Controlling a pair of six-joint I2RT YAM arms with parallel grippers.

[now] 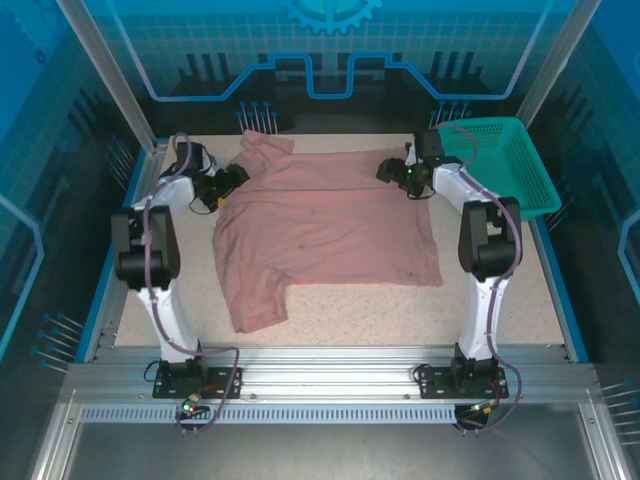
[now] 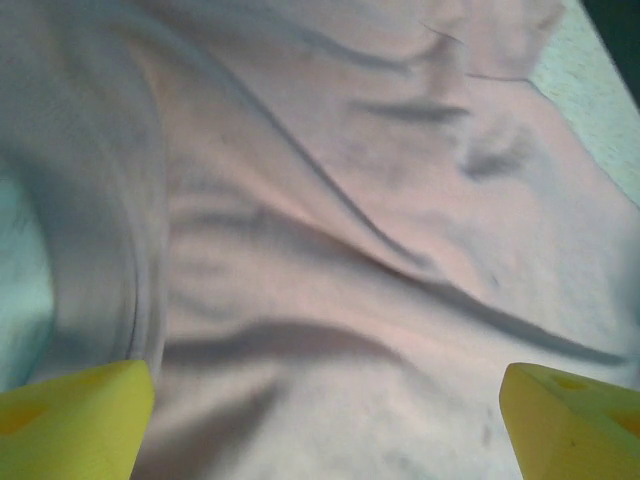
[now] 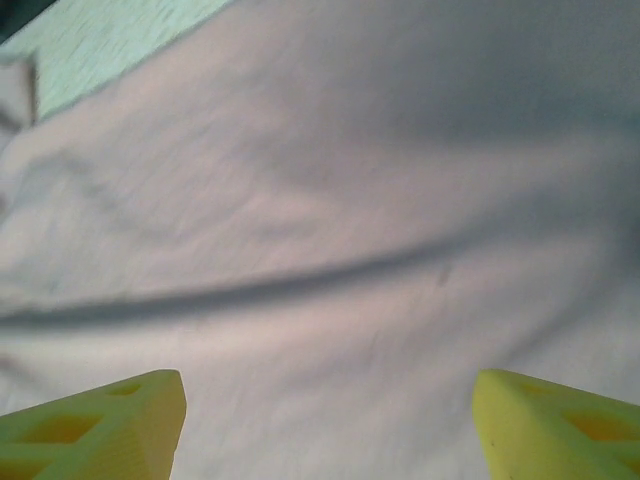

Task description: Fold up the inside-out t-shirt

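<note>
The near part of the table [image 1: 500,300] is lying bare at the bottom of the top view. Above it, the inside-out t-shirt [image 1: 325,225] is lying spread in the middle of the frame, one sleeve pointing to the lower left. The left gripper [image 1: 228,185] is hanging at its upper left edge, the right gripper [image 1: 395,172] at its upper right edge. In the wrist views, both are holding their yellow fingers [image 2: 70,420] wide apart over the pink cloth, gripping nothing. The teal basket [image 1: 505,165] is sitting in the upper right.

Blue see-through walls [image 1: 60,130] with a gear emblem [image 1: 333,12] enclose a speckled beige desk [image 1: 500,305]; aluminium rails [image 1: 330,385] front it.
</note>
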